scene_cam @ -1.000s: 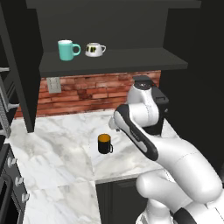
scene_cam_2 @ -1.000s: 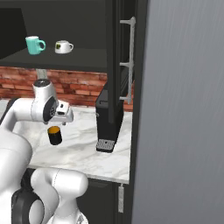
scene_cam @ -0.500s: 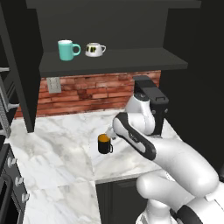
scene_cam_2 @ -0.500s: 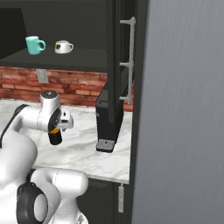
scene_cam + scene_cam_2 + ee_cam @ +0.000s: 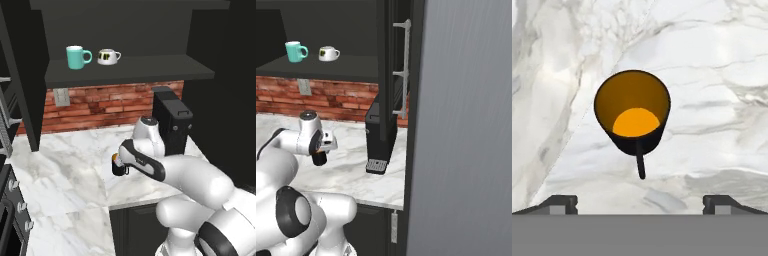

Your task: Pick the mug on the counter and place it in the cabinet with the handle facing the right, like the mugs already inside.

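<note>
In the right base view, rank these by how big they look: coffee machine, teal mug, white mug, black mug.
1. coffee machine, clearly largest
2. teal mug
3. white mug, nearly as wide as the teal one but squatter
black mug: partly hidden by the arm, so its rank is unsure.

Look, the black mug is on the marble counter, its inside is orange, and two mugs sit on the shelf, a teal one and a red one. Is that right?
Almost. The second mug on the shelf is not red: the left base view shows a white mug with dark marks beside the teal mug. The rest holds: the black mug stands on the marble counter, and its inside is orange.
</note>
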Controlling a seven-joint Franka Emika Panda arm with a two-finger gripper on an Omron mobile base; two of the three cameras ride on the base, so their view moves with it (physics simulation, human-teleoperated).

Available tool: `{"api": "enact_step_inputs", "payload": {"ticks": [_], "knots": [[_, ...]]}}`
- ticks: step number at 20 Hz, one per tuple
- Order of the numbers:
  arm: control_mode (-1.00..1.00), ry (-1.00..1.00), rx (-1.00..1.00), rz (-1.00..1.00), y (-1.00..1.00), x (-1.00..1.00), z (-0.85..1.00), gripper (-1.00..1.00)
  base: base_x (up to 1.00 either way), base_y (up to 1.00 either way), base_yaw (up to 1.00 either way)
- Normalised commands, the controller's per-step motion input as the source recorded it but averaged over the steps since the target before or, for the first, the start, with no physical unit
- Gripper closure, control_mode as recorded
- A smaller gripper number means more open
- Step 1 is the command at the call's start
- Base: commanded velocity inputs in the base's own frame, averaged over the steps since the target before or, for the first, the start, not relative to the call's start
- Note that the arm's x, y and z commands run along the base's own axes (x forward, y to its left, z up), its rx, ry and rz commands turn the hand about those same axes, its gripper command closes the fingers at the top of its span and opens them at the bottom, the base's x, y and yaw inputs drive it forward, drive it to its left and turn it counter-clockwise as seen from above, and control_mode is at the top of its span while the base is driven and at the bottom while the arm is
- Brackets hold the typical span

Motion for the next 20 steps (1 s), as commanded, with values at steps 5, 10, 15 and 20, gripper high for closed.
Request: {"api": "enact_step_inputs", "payload": {"ticks": [5, 10, 15, 20], "knots": [[-1.00, 0.01, -0.13, -0.02, 0.00, 0.11, -0.39, -1.00, 0.00, 0.00, 0.00], [-1.00, 0.00, -0.02, 0.00, 0.09, 0.28, -0.27, -1.00, 0.00, 0.00, 0.00], [-1.00, 0.00, 0.00, 0.00, 0.14, 0.27, -0.22, -1.00, 0.00, 0.00, 0.00], [-1.00, 0.00, 0.00, -0.03, 0.08, 0.06, -0.24, -1.00, 0.00, 0.00, 0.00]]}}
